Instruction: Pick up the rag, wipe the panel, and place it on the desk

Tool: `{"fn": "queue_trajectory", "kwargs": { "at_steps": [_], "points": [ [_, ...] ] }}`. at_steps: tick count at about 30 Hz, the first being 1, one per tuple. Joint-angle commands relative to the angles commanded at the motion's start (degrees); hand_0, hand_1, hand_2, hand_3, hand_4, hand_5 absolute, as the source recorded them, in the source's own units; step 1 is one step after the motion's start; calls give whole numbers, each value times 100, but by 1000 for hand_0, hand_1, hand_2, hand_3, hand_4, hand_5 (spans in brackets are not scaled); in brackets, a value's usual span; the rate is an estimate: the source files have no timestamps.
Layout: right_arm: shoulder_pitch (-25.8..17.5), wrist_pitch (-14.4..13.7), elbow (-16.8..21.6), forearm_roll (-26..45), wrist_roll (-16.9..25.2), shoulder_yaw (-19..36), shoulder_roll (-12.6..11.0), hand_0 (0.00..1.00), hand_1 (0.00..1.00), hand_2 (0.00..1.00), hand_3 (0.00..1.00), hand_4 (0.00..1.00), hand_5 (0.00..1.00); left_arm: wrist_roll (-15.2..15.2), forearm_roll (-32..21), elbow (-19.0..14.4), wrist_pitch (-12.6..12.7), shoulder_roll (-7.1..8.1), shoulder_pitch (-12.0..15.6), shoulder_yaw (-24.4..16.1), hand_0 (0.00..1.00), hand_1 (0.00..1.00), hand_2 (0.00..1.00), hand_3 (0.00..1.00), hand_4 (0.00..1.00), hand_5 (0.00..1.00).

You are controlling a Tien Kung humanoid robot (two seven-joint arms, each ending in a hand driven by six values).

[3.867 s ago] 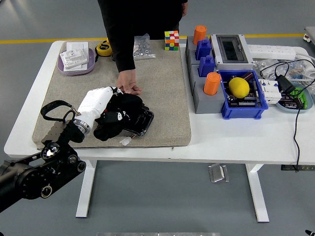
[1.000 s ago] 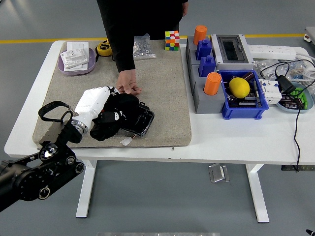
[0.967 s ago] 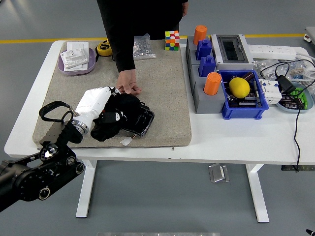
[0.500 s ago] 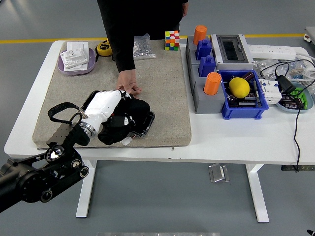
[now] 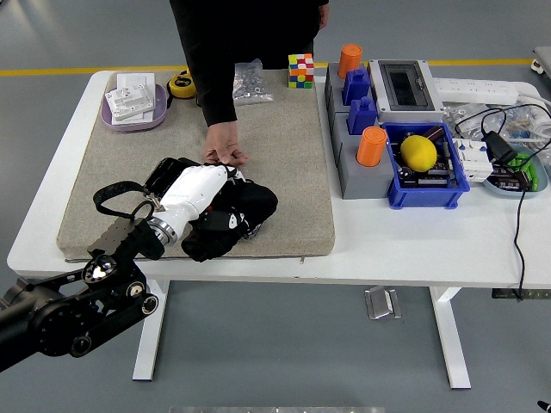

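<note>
My left hand [image 5: 225,215], white-backed with dark fingers, is shut on a black rag [image 5: 245,209] and presses it down on the black panel [image 5: 164,172], which lies on the grey felt mat [image 5: 284,146]. The rag covers the panel's right end; only its left corner shows beside my wrist. A person's hand [image 5: 223,152] rests on the mat at the panel's far edge, fingers touching it. The right hand does not appear anywhere.
A purple dish [image 5: 131,116] with white parts and a yellow tape measure [image 5: 181,83] lie far left. A bag of hardware [image 5: 250,83] and colour cube [image 5: 300,70] are at the back. Grey blocks with orange cylinders [image 5: 370,146], a blue bin with a lemon [image 5: 418,152] and cables sit right.
My left hand has slid the rag rightward across the panel, uncovering its left corner. The person's hand has stayed at the panel's far edge.
</note>
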Motion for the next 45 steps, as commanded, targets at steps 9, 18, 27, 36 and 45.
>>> {"fn": "queue_trajectory", "kwargs": {
  "at_steps": [9, 18, 27, 36, 45],
  "points": [
    [-8, -7, 5, -13, 10, 18, 18, 692, 578, 649, 581, 998, 543, 116, -14, 103, 120, -51, 60, -138, 208, 158, 483, 375, 399, 2],
    [-20, -16, 13, -25, 16, 28, 26, 691, 578, 649, 581, 998, 544, 290, 330, 429, 257, -61, 121, -367, 208, 158, 483, 377, 403, 2],
    [-30, -29, 19, -47, 21, 61, 38, 691, 578, 649, 581, 998, 543, 448, 554, 718, 408, 23, 166, -608, 209, 159, 483, 378, 405, 2],
    [-47, -30, 17, -59, 21, 69, 47, 692, 578, 649, 581, 998, 544, 461, 587, 938, 432, 122, 217, -791, 211, 162, 488, 384, 415, 2],
    [-50, -36, 23, -71, 23, 90, 55, 692, 578, 649, 582, 998, 544, 480, 714, 1152, 448, 208, 238, -1036, 210, 162, 487, 385, 420, 2]
  ]
}}
